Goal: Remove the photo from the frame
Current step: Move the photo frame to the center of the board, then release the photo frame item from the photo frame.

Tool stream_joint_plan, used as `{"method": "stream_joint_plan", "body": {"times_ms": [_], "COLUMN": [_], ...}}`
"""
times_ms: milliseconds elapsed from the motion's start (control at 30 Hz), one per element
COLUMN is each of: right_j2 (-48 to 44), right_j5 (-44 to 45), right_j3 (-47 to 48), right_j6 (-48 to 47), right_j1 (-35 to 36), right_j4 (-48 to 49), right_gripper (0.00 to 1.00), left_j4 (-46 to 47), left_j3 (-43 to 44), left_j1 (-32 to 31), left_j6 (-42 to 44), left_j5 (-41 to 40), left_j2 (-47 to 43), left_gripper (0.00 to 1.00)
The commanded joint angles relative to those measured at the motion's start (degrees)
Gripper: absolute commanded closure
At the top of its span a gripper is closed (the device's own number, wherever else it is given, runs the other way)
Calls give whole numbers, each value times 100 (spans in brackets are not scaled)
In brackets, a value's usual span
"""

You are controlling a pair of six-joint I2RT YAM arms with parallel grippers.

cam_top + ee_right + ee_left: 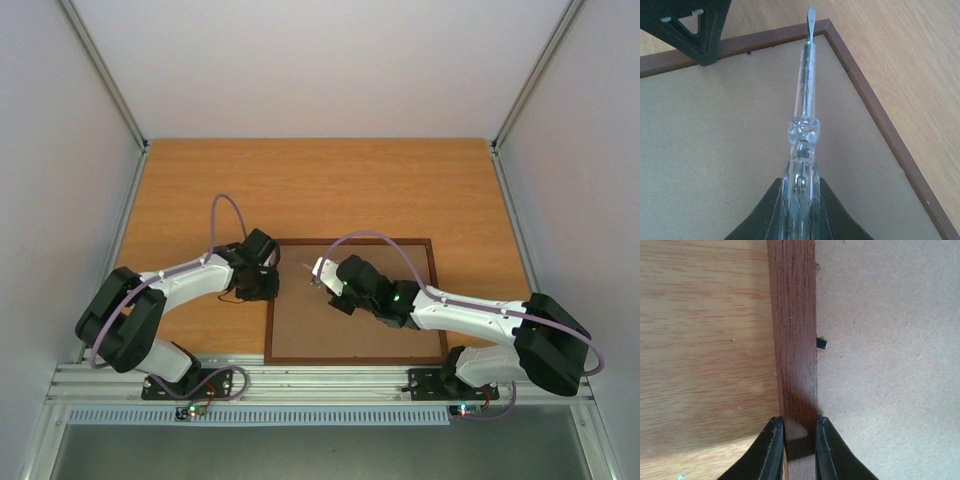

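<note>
The photo itself does not show: the frame [310, 335] lies face down toward 6 o'clock on the desk [300, 180], so the print should be under the plain brown backing board [890, 365]. Your job now is to free that board. The left gripper [799, 426] has its fingers narrow and clamped across the frame's 9 o'clock rail [795, 340], one finger on the outer edge and one on the inner. That is a good anchor, so press down rather than lift. The right gripper [800, 200] has its fingers closed on the clear handle of a screwdriver [805, 100], whose flat tip points at the frame's 10 o'clock corner; whether it touches the wood I cannot tell. Bring the blade low and nearly flat to a retaining tab [822, 343], the small black one at the rail's inner edge. Slide under it and bend it outward gently; a steep angle would likely gouge the board or skid. By count, you have one frame, one backing board, one screwdriver, two grippers and one tab plainly seen. Other dark specks along the rails are too small to call.
</note>
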Motion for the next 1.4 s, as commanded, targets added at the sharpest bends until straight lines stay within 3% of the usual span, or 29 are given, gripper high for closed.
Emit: {"method": "stream_joint_plan", "body": {"times_ms": [0,133,400,700,1100,1367], "right_j2": [21,26,333,688,1549,2117], "right_j5": [-189,-283,-568,-1020,-1893,-1924], "right_j3": [221,281,499,1026,1720,1940], "right_j6": [-133,-169,-467,-770,-1389,-1559], "right_j1": [65,64,57,-142,-640,-689], "right_j4": [-130,-268,-498,-1075,-1328,-1419], "right_gripper": [99,99,99,99,99,99], "left_j4": [119,142,194,643,1712,1731], "left_j3": [-238,-377,-516,-1015,-1032,-777], "left_j1": [-103,-107,36,1138,1741,1741], "left_j6": [22,-104,-273,-326,-726,-503], "left_j5": [440,295,-22,680,1847,1895], "left_j2": [-206,-512,-1260,-1928,-1109,-410], "left_gripper": [92,85,61,53,53,67]}}
